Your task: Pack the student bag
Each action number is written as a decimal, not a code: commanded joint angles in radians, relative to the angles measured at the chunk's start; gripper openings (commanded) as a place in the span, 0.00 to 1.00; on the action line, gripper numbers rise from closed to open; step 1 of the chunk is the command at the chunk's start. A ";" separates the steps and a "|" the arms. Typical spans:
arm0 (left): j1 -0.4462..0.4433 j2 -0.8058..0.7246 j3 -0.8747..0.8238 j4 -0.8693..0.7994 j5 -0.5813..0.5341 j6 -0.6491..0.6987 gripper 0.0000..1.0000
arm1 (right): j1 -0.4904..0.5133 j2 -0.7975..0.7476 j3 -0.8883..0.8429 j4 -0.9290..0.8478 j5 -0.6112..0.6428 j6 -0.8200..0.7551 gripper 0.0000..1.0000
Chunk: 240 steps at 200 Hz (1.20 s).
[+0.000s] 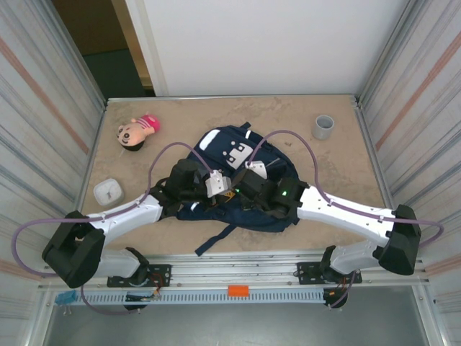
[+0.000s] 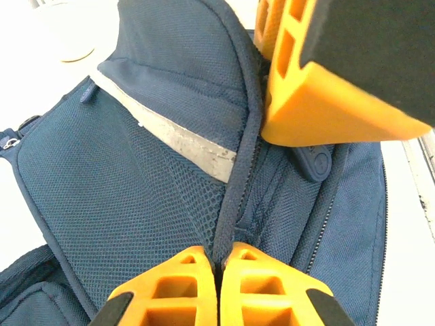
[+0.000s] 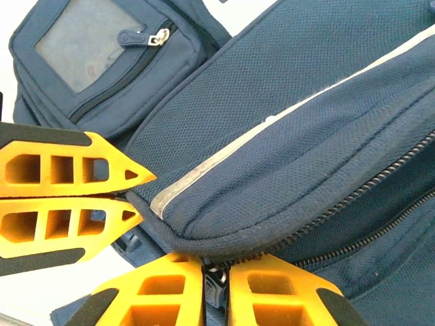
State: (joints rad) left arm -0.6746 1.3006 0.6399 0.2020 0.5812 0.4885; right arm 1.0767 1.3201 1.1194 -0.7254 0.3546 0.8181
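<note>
Backpack (image 1: 220,140) lies flat in the middle of the table (image 1: 338,158). Left gripper (image 2: 217,257) is pinched tight on its piped edge seam (image 2: 232,193); right gripper (image 3: 216,266), just beside it, is closed around a zipper pull (image 3: 216,280).

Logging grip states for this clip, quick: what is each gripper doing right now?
Left gripper: closed, pinching a raised seam of the navy backpack.
Right gripper: closed, pinching a zipper pull of the same backpack.
</note>
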 commanded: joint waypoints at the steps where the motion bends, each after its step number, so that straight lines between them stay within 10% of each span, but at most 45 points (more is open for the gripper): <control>1: -0.003 -0.011 0.026 -0.015 0.045 -0.006 0.00 | -0.058 -0.022 0.021 -0.030 -0.102 -0.048 0.00; 75: -0.003 0.001 0.033 -0.023 0.048 -0.008 0.00 | -0.173 -0.042 0.047 -0.041 -0.344 0.012 0.00; 101: -0.003 0.006 0.034 -0.021 0.049 -0.010 0.00 | -0.173 -0.033 0.061 -0.099 -0.297 0.019 0.00; 140: -0.003 0.008 0.034 -0.012 0.052 -0.018 0.00 | -0.073 -0.019 0.055 -0.108 -0.182 0.052 0.26; 240: -0.003 0.007 0.024 0.090 0.129 -0.173 0.00 | 0.060 -0.016 -0.072 0.042 0.107 0.273 0.38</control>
State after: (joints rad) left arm -0.6743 1.3132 0.6479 0.1917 0.6041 0.4084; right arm 1.1328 1.3067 1.0851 -0.7380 0.3569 1.0145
